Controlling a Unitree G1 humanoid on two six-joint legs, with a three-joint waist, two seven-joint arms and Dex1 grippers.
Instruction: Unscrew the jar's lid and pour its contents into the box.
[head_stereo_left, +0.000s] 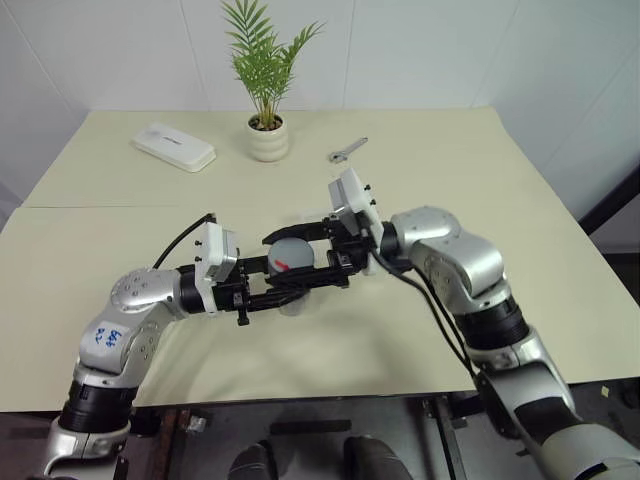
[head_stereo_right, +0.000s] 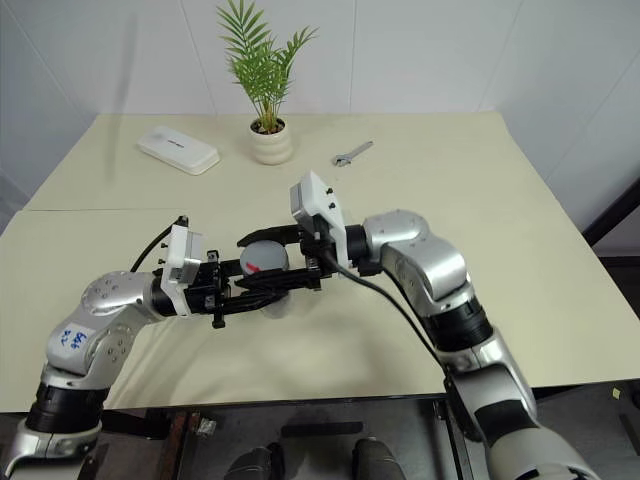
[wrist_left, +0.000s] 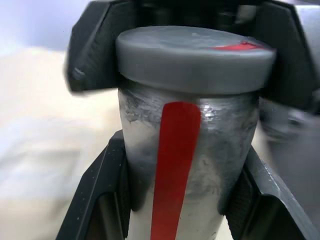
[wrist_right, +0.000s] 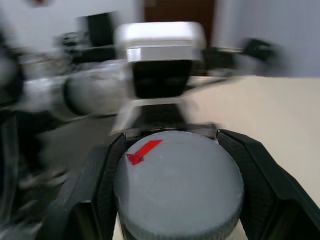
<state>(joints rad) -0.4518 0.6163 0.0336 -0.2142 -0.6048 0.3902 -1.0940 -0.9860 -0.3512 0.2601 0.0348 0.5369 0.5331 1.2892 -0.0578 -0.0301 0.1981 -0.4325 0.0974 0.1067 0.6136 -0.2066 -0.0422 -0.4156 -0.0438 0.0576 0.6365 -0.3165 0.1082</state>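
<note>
Two grippers: left gripper (wrist_left: 175, 200) fingers pinch jar (wrist_left: 185, 165); right gripper (wrist_right: 177, 165) fingers clamp lid (wrist_right: 178, 192); contents indiscernible through clouded wall.

Jar (wrist_left: 200, 165) — small, clear, cloudy-walled cylinder with a red stripe down its side; upright, raised above the table's near middle. Lid (wrist_right: 178, 182) — flat grey disc, red mark on top; seated on the jar's mouth.
</note>
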